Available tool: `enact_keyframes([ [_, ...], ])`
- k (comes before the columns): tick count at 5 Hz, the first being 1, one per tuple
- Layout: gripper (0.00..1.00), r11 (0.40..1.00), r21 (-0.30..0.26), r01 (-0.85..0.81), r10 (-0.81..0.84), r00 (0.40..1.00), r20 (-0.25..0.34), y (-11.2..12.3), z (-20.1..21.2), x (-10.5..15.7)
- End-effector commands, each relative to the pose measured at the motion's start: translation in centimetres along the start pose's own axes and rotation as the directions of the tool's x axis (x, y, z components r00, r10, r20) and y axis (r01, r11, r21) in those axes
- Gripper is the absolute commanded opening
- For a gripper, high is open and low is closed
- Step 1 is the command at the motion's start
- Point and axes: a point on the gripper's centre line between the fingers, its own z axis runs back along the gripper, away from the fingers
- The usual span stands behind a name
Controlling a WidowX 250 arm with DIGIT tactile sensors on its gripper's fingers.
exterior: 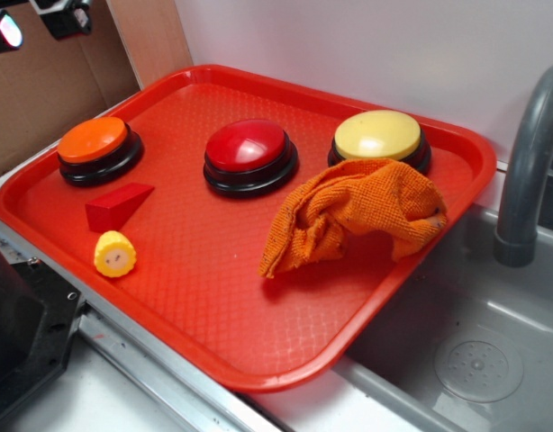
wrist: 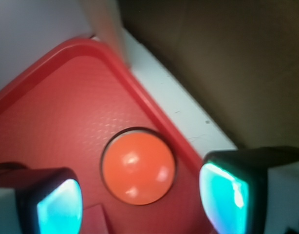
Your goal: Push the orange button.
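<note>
The orange button, a smooth orange dome on a black base, stands at the back left of the red tray. In the wrist view the orange button lies below me, between my two fingers and a little beyond them. My gripper is open with nothing between its teal pads, high above the tray. In the exterior view only the gripper's tips show at the top left corner, well above and behind the button.
A red-topped button and a yellow-topped button stand in the same row. An orange woven cloth lies crumpled against the yellow one. A red wedge block and a small yellow corn toy lie near the orange button. A sink with a grey faucet is to the right.
</note>
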Motion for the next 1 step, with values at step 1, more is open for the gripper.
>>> enact_keyframes([
  [1, 1.00, 0.995, 0.026, 0.091, -0.094, 0.989, 0.116, -0.60, 2.36, 0.70],
])
